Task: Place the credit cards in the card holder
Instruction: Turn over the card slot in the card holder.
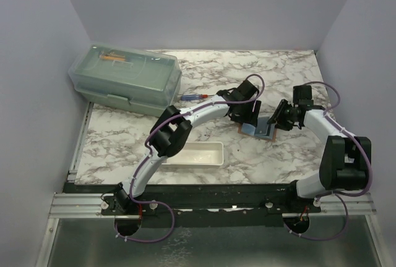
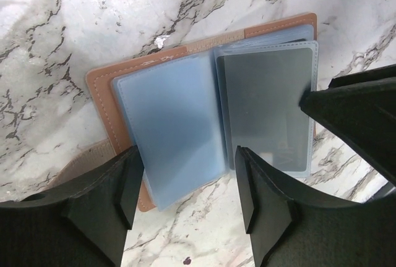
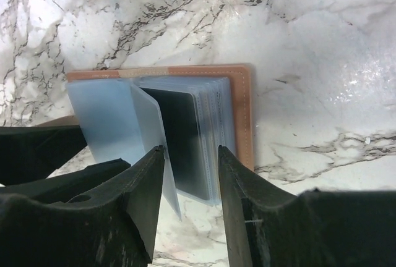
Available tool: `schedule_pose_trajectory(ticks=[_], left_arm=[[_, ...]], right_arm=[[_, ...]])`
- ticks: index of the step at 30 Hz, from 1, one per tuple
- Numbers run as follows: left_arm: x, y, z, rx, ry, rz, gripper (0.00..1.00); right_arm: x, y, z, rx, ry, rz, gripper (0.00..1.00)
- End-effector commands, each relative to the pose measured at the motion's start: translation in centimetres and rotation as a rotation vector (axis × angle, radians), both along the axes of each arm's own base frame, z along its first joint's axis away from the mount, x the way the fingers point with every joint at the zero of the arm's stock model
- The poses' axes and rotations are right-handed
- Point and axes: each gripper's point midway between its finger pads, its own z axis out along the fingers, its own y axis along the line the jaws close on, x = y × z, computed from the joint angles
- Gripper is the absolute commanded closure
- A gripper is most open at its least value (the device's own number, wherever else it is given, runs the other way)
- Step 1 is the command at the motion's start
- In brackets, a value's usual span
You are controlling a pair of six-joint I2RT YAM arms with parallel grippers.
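Observation:
The tan-brown card holder (image 1: 258, 130) lies open on the marble table between both arms. Its clear sleeves fan out, and a dark card (image 2: 266, 112) sits inside the right-hand sleeve. A blue-grey card or leaf (image 2: 173, 131) lies over the left half. My left gripper (image 2: 189, 186) hovers open over the holder's near edge, its fingers either side of that blue sheet's lower end without clamping it. My right gripper (image 3: 192, 174) is open over the sleeves (image 3: 213, 131). One translucent leaf (image 3: 151, 137) stands up against its left finger, and the dark card (image 3: 179, 137) shows between the fingers.
A white rectangular tray (image 1: 193, 154) sits near the front edge, left of the holder. A pale green lidded box (image 1: 127, 78) stands at the back left, with a screwdriver (image 1: 197, 97) beside it. The left arm (image 1: 170, 132) arches over the tray.

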Motion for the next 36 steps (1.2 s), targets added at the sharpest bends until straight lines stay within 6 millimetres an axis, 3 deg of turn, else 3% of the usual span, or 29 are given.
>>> schedule_pose_trajectory(ticks=[1,4,6,11,16,23,26,30,33,36], left_arm=[[-0.4,1.4,1.7,0.022,-0.008,-0.02,0.32],[-0.7,1.9,3.8,0.005,-0.022,-0.032,0.29],[-1.0,2.5,5.4,-0.012,-0.033,-0.04,0.28],[-2.1,4.2,9.5,-0.054,-0.074,-0.056,0.27],[-4.2,7.4,13.1,-0.108,-0.073,-0.073,0.26],[-6.3,15.7,16.3,-0.159,-0.035,0.027,0.24],[-7.3,19.9,16.9,-0.096,-0.049,0.102,0.24],[-9.1,25.5,16.5,0.052,-0.065,0.211,0.24],[-10.6,29.2,15.2,0.176,-0.052,0.278,0.24],[-11.9,32.6,13.4,0.304,-0.014,0.374,0.24]], right_arm=[[-0.9,-0.5,-2.0,-0.026,0.066,-0.01,0.56],[-2.0,-2.1,-3.3,-0.105,0.13,-0.065,0.56],[-2.4,-2.2,-3.7,-0.107,0.141,-0.068,0.56],[-1.2,1.2,-3.6,0.068,0.071,0.028,0.64],[-1.1,2.2,-3.7,0.113,0.045,0.072,0.77],[-0.1,4.1,-2.8,0.169,-0.012,0.142,0.83],[0.0,2.6,-2.8,0.047,0.025,0.118,0.82],[0.6,1.4,-0.8,-0.121,0.006,0.135,0.62],[1.1,2.4,1.6,-0.158,-0.052,0.172,0.49],[1.5,4.1,3.7,-0.142,-0.112,0.215,0.45]])
